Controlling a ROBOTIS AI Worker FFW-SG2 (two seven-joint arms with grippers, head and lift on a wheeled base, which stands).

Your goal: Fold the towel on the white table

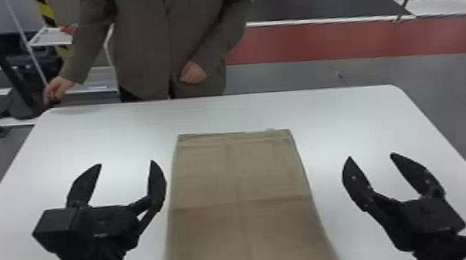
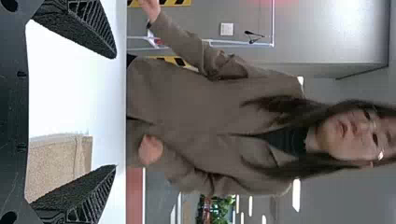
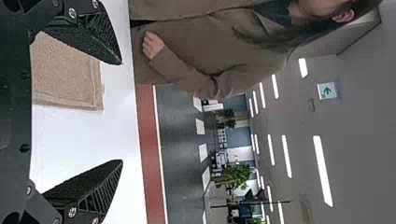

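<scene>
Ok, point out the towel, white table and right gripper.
Towel point(image 1: 208, 175), head view, far part beyond the crosswise crease.
White table point(image 1: 235, 114), head view, bare top beyond the towel.
Right gripper point(image 1: 370, 156), head view, between its fingertips.

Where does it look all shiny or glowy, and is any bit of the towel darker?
Head view: soft shine on the white table beside the towel, whose near part looks darker, maybe from shade; left wrist view: a pale glow on the wall; right wrist view: ceiling lights glow as white strips.

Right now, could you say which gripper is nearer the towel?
The left gripper, close beside the towel; the right gripper stands farther off, across a wider gap.
</scene>
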